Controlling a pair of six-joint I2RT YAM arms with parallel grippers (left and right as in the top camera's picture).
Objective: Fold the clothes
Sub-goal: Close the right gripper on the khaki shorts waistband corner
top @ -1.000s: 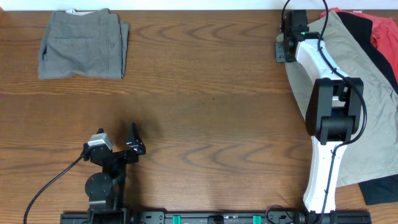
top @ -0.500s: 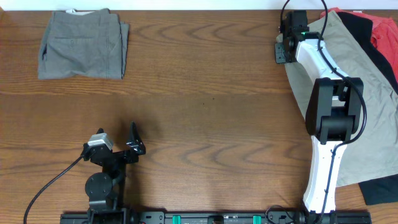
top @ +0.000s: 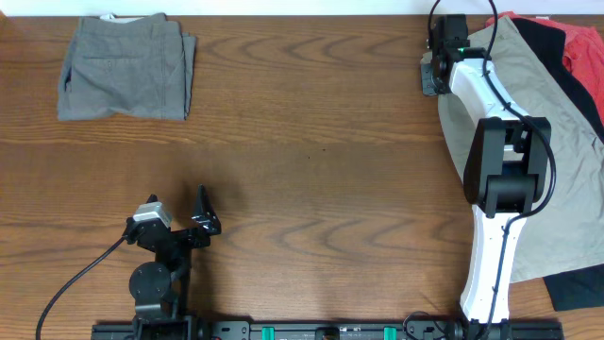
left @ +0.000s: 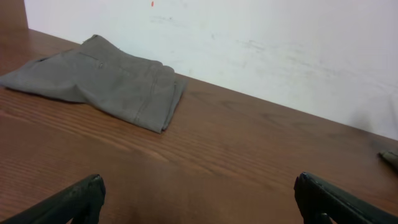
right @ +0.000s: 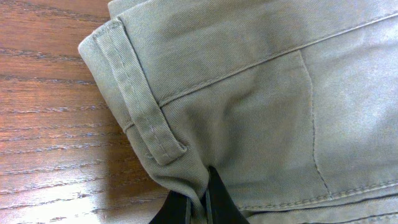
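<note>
The pale khaki shorts (top: 566, 161) lie spread at the table's right side, partly under my right arm. My right gripper (top: 434, 76) sits at their far left corner. In the right wrist view its fingers (right: 219, 202) are shut, pinching a fold of the khaki cloth (right: 261, 93) just below a belt loop (right: 140, 106) at the waistband. My left gripper (top: 203, 215) rests near the front left of the table. In the left wrist view it (left: 199, 205) stands open with only bare wood between its fingers.
Darker grey folded shorts (top: 125, 68) lie at the far left corner and also show in the left wrist view (left: 106, 81). A black garment (top: 543, 42) and a red one (top: 585, 47) lie under the khaki shorts at the back right. A white wall (left: 249, 37) borders the table's far edge.
My right gripper has closed onto the edge of the khaki shorts and shifted slightly. The left arm has not moved.
</note>
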